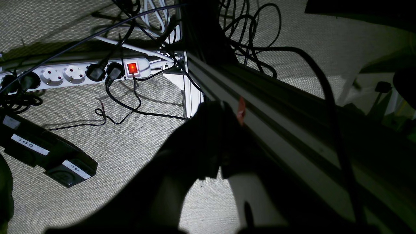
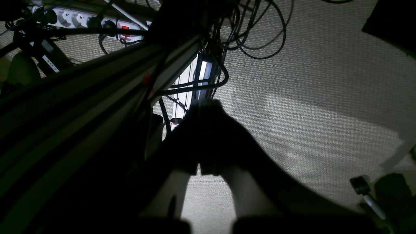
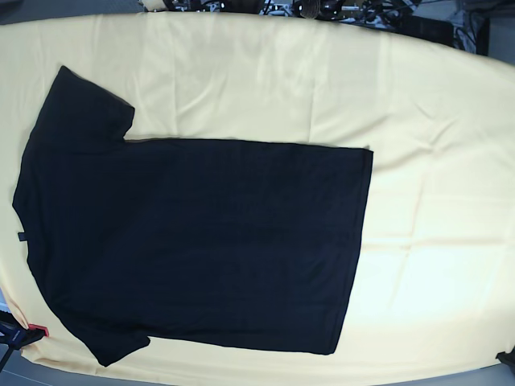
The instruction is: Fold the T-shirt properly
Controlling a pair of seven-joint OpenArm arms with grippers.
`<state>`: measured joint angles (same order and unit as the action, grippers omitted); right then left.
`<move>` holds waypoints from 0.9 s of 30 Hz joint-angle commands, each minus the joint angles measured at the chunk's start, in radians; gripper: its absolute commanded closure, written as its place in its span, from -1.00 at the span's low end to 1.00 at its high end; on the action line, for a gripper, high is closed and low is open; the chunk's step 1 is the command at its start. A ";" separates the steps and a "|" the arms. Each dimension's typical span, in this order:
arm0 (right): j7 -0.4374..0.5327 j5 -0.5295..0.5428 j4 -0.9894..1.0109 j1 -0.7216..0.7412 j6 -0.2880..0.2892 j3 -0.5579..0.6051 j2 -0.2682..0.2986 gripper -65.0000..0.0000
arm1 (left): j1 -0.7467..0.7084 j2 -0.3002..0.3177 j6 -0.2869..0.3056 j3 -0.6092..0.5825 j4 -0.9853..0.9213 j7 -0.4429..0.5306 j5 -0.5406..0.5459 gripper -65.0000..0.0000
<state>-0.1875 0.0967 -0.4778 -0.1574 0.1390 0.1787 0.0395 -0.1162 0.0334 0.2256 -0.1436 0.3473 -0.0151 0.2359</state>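
Observation:
The black T-shirt (image 3: 201, 241) lies flat on the pale yellow cloth (image 3: 434, 121) in the base view, plain side up. Its collar and small dark label (image 3: 21, 236) are at the left, both sleeves are spread, and the hem is at the right. Neither gripper shows in the base view. In the left wrist view, my left gripper (image 1: 216, 112) is a dark silhouette with its fingertips together, empty, hanging over the floor beside a metal rail. In the right wrist view, my right gripper (image 2: 204, 109) looks the same, fingertips together and empty.
The floor below has a white power strip (image 1: 74, 73) with a lit red switch, tangled black cables (image 1: 250, 39), labelled black foot pedals (image 1: 48, 152) and an aluminium frame rail (image 1: 276, 107). A small red-tipped clamp (image 3: 36, 330) sits at the cloth's lower left edge.

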 commanded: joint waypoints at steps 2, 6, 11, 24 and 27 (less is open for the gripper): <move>0.008 -0.002 -0.009 0.003 0.006 -0.003 0.005 1.00 | -0.002 -0.003 0.013 0.000 0.009 0.014 0.001 1.00; 0.009 -0.002 -0.009 0.003 0.006 -0.003 0.005 1.00 | -0.002 -0.003 0.013 0.000 0.009 0.014 0.001 1.00; 0.011 -0.002 -0.009 0.003 0.006 -0.003 0.005 1.00 | -0.002 -0.003 0.013 0.000 0.009 0.014 0.001 1.00; -0.061 -0.092 -0.012 -0.024 0.027 -0.003 0.006 1.00 | -0.011 0.005 0.061 0.000 0.013 -0.040 0.001 1.00; -0.053 -0.105 -0.027 -0.084 0.048 -0.002 0.014 1.00 | -0.038 0.018 0.126 0.000 0.027 -0.092 0.002 1.00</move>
<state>-0.2378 -0.0082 -0.5030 -0.2295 0.1806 0.1761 0.0502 -0.1459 0.0483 0.3443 -0.1436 0.3721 -0.1055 0.2367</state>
